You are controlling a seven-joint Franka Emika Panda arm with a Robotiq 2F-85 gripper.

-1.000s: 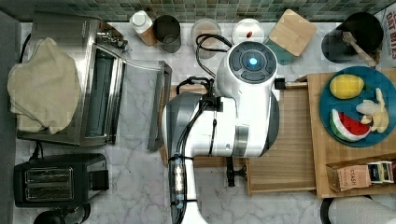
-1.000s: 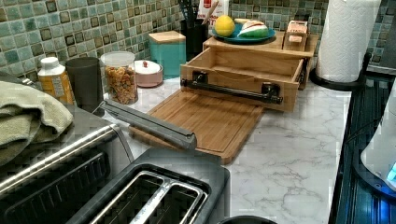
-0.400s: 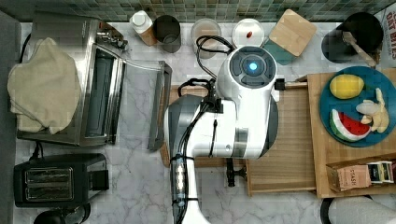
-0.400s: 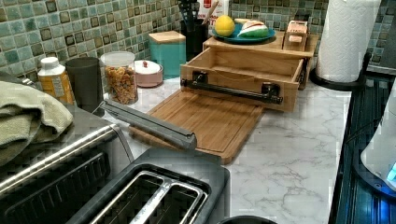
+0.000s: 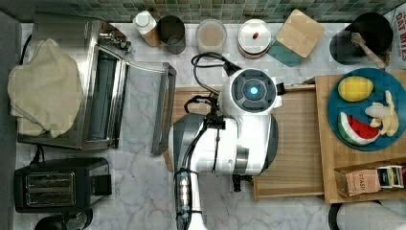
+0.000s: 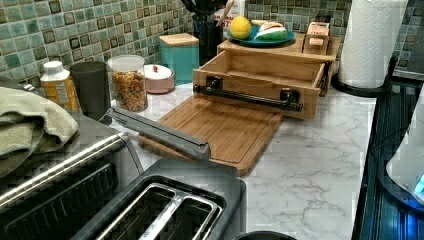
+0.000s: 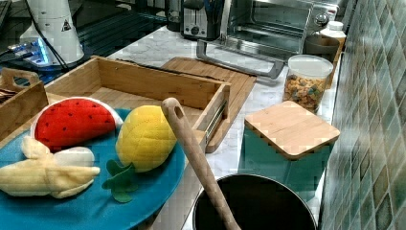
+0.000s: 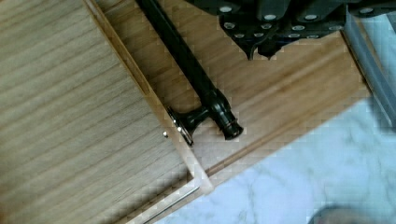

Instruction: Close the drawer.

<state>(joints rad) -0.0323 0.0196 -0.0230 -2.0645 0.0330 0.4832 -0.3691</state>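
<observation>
Since the earlier frame your arm [image 5: 225, 143] shifted slightly above the open drawer [image 6: 265, 75], which stood pulled out from its stand over the cutting board [image 6: 220, 132]. It looked light and stiff; you could push at its black bar handle [image 8: 196, 86]. The gripper [image 8: 275, 28] was almost fully closed.

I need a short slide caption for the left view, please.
Open wooden drawer with black bar handle, above a cutting board on marble counter.
</observation>
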